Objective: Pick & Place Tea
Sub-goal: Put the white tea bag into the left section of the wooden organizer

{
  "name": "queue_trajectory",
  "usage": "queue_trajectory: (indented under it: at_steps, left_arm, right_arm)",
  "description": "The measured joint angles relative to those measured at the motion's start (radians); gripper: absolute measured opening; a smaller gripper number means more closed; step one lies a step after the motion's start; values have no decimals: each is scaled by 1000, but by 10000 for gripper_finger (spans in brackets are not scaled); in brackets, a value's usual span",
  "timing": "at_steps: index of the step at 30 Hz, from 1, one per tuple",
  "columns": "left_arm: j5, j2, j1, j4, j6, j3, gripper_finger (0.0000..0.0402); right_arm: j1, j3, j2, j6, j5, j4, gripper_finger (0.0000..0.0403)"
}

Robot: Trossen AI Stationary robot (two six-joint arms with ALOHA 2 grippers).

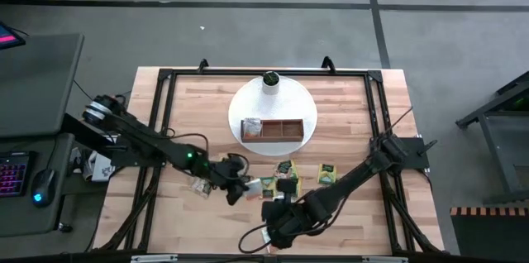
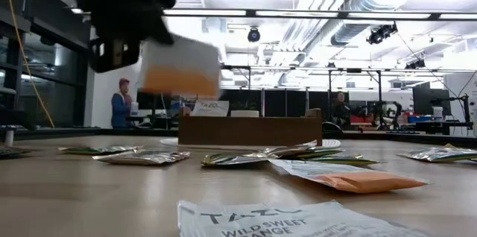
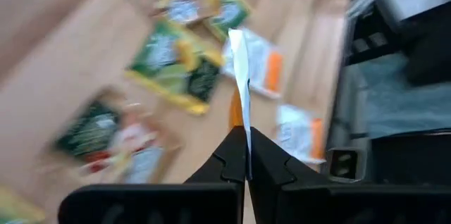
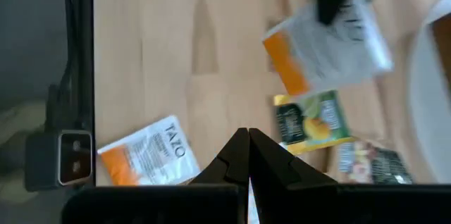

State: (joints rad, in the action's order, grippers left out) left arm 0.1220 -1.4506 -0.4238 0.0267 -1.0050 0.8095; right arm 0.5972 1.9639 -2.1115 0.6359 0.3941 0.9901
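On the wooden surface [image 1: 347, 114], a white round plate [image 1: 306, 102] carries the brown tray [image 1: 273, 130], with loose tea sachets [image 1: 328, 172] scattered nearer the arms. The left claw [image 1: 238, 189] pinches a white-and-orange sachet [image 3: 243, 76] above them; the right claw [image 1: 277, 212] is closed on nothing.

a round white plate [image 1: 307, 106] lies at the middle of the wooden table [image 1: 198, 114], toward its far edge. a brown three-compartment wooden tray [image 1: 273, 130] rests on the plate. a small white cylinder with a dark green top [image 1: 270, 81] stands at the plate's far rim. beyond the table, a person [image 2: 121, 104] stands in the room.
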Motion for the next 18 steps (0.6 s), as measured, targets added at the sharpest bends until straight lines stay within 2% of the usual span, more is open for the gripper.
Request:
queue_trajectory:
  at_steps: [6, 9, 13, 18]
  left_arm:
    - [12, 97, 58, 83, 91, 1, 0]
    - [-19, 119, 112, 90, 144, 3, 0]
    - [-68, 149, 204, 111, 221, 4, 0]
    - [-163, 157, 328, 142, 337, 2, 0]
  right_arm:
    - [6, -72, 152, 20, 121, -1, 0]
    - [17, -152, 257, 57, 208, -11, 0]
    - [41, -339, 430, 150, 304, -71, 0]
    - [64, -619, 653, 200, 339, -307, 0]
